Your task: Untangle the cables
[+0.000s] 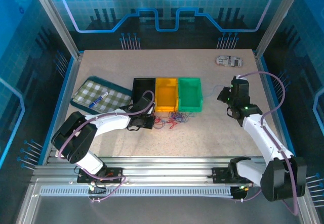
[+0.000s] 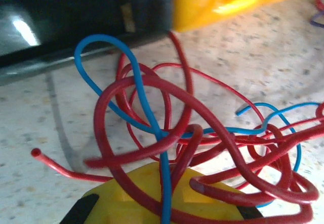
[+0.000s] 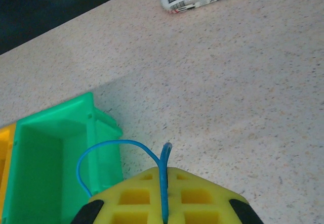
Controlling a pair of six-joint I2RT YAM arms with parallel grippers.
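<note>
The cables (image 1: 174, 118) lie in a loose tangle on the table just in front of the coloured bins. In the left wrist view thick red loops (image 2: 152, 82) cross a blue cable (image 2: 96, 42). My left gripper (image 1: 150, 122) sits at the tangle's left end. Its yellow jaws (image 2: 164, 173) are shut, with the blue strand and a red strand running in between them. My right gripper (image 1: 225, 96) hovers to the right of the green bin, its jaws (image 3: 164, 172) shut on a blue cable (image 3: 165, 155) whose cut end pokes out past the tips.
A black bin (image 1: 143, 93), an orange bin (image 1: 166, 93) and a green bin (image 1: 190, 93) stand side by side behind the tangle. A teal tray with a checked cloth (image 1: 86, 93) and a pen (image 1: 98, 100) lies at the left. A newsprint-wrapped packet (image 1: 228, 60) lies at the far right.
</note>
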